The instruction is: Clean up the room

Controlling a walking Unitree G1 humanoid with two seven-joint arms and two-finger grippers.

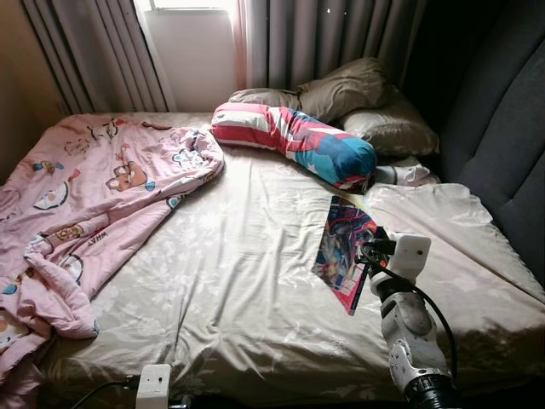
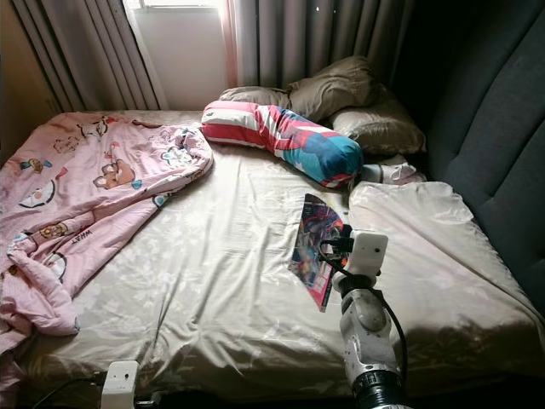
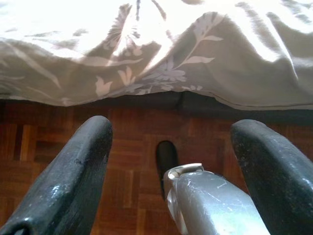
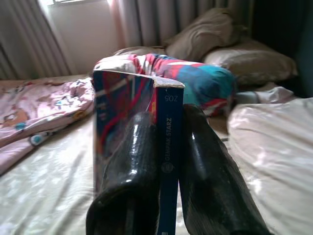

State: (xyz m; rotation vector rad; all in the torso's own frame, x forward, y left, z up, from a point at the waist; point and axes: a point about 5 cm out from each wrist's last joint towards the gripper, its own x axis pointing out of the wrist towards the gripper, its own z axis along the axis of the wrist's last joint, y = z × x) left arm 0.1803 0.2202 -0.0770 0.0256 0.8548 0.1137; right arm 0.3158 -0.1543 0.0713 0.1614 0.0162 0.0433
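A thin colourful book [image 1: 342, 247] stands lifted on edge over the beige bed sheet, right of the bed's middle. My right gripper [image 4: 168, 186] is shut on the book [image 4: 132, 112]; its blue spine sits between the two black fingers [image 4: 129, 181]. The right arm [image 1: 409, 332] reaches up from the bed's front edge. My left gripper [image 3: 171, 161] hangs low at the bed's front side, open over the wooden floor, nothing between its fingers [image 3: 73, 176].
A pink cartoon blanket [image 1: 77, 213] lies crumpled over the bed's left half. A striped bolster [image 1: 294, 141] and beige pillows [image 1: 366, 106] lie at the head. A grey padded headboard [image 1: 502, 136] runs along the right. A white cushion [image 1: 443, 230] lies at the right.
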